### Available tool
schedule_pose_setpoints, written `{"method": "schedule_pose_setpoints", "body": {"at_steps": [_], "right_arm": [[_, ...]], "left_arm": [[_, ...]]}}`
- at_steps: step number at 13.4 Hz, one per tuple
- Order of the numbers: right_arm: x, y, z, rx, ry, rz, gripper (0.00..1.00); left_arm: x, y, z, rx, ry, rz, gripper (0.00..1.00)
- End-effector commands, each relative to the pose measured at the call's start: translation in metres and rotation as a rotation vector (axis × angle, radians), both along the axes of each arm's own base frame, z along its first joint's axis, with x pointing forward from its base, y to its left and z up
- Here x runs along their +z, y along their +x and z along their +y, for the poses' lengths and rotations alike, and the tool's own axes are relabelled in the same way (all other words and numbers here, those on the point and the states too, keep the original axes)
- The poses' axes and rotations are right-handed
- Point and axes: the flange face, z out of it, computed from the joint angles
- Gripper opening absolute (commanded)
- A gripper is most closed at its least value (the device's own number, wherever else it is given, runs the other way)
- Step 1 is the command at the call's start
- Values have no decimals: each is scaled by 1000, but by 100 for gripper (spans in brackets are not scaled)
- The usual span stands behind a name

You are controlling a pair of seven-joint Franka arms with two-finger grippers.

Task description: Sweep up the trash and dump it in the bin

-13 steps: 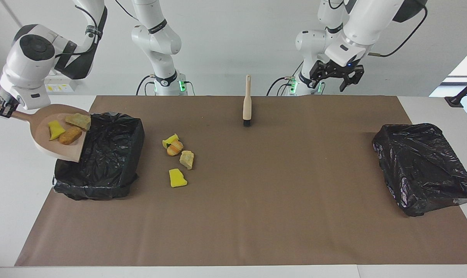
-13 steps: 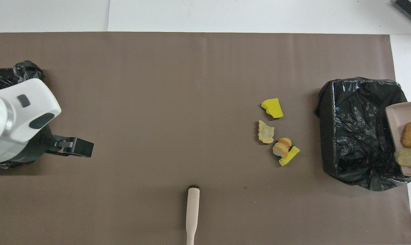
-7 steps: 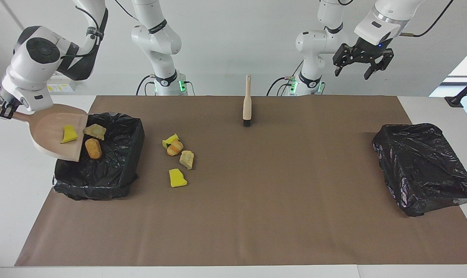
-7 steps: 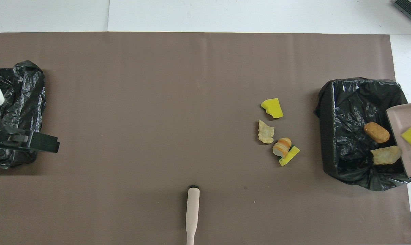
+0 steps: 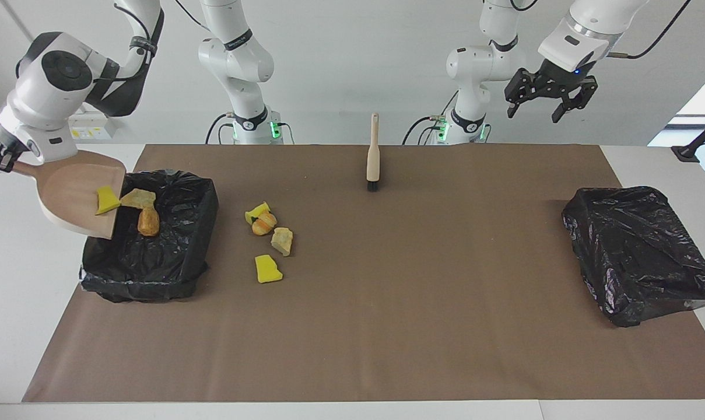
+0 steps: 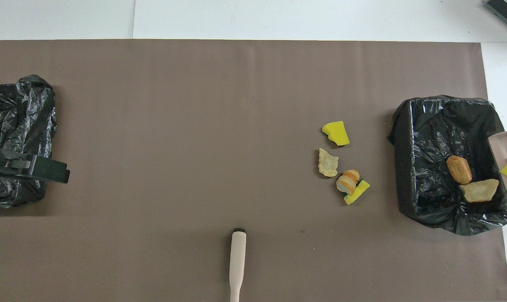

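In the facing view, starting from the right arm's end of the table, the right gripper (image 5: 3,158) is closed on the handle of the pale pink dustpan (image 5: 75,195), which hangs tilted over the edge of the black-lined bin (image 5: 177,256), with its open lip pointing down into the bin. One yellow sponge chunk (image 5: 107,199) lies on the pan, right at this lip, so it seems it needs only a little more tilt to slide in the same direction. Just past the lip, an orange-brown piece (image 5: 148,221) and a beige lump (image 5: 137,199) already lie inside the bin. Next, on the brown mat beside the bin toward the middle of the table, four scraps wait: a yellow wedge (image 5: 256,212) touching a round orange piece (image 5: 264,223), a beige crumbly lump (image 5: 282,241) and a yellow chunk (image 5: 267,269). This group lies much nearer to the right arm than to the left one. Farther along, the brush (image 5: 374,153) rests near the robots, its long axis pointing away from them and its bristles toward the open table. At the left arm's end, the left gripper (image 5: 550,104) waits high with wide open fingers, above a closed black bag (image 5: 641,251), well apart from all the trash.
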Motion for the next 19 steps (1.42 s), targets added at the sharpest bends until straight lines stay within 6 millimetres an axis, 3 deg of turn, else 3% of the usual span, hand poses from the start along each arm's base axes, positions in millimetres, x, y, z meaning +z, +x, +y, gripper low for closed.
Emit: {"method": "schedule_pose_setpoints", "body": {"at_steps": [1,3,5,11,14,19], "right_arm": [[21,-5,11,18,-39,37,0],[19,-9,16,13,-35,14,0],[13,2,39,28,-74,-19,0],[9,2,40,11,-131,-45,0],[4,4,47,34,-154,-25,0],[34,0,39,-111,-12,-98,0]], "left_arm": [[4,7,19,3,13,4,100],[7,11,26,-12,10,-3,100],[9,21,22,-21,22,10,100],[17,17,23,-19,31,-9,100],[12,17,25,-15,40,2,100],[13,13,23,-13,35,1,100]]}}
